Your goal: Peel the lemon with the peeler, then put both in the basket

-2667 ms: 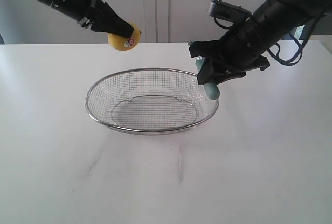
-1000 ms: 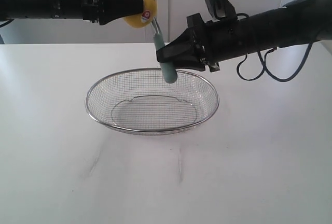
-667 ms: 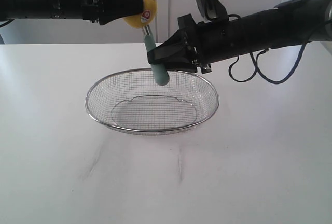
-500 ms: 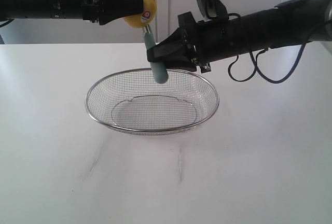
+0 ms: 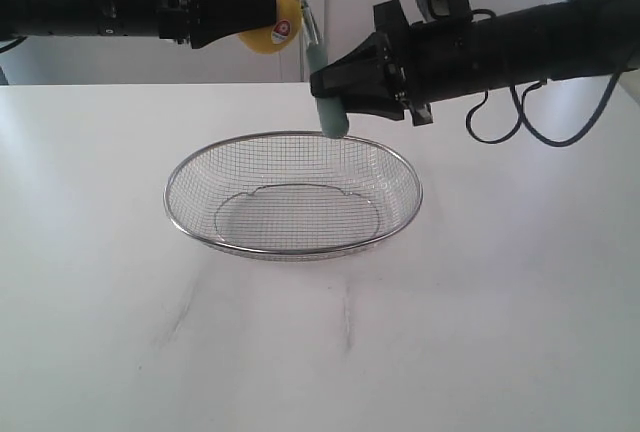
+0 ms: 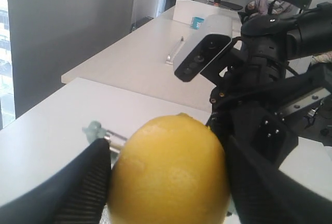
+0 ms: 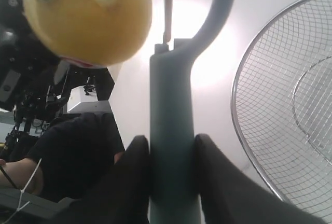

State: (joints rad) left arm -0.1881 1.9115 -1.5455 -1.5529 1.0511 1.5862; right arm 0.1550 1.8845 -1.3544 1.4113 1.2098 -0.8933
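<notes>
Exterior view: above the table (image 5: pixel 520 312), the left jaws pinch the lemon (image 5: pixel 268 32) in mid-air, beyond the far rim of the empty basket (image 5: pixel 293 250). The right jaws clamp the peeler (image 5: pixel 331 112) by its handle, its blade head just beside the fruit. The skin looks whole, so peeling appears barely begun, and neither item is in the basket yet.

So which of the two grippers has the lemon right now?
The left gripper, reaching in from the left of the exterior view, is shut on the yellow lemon. The right gripper holds the teal-handled peeler instead.
</notes>
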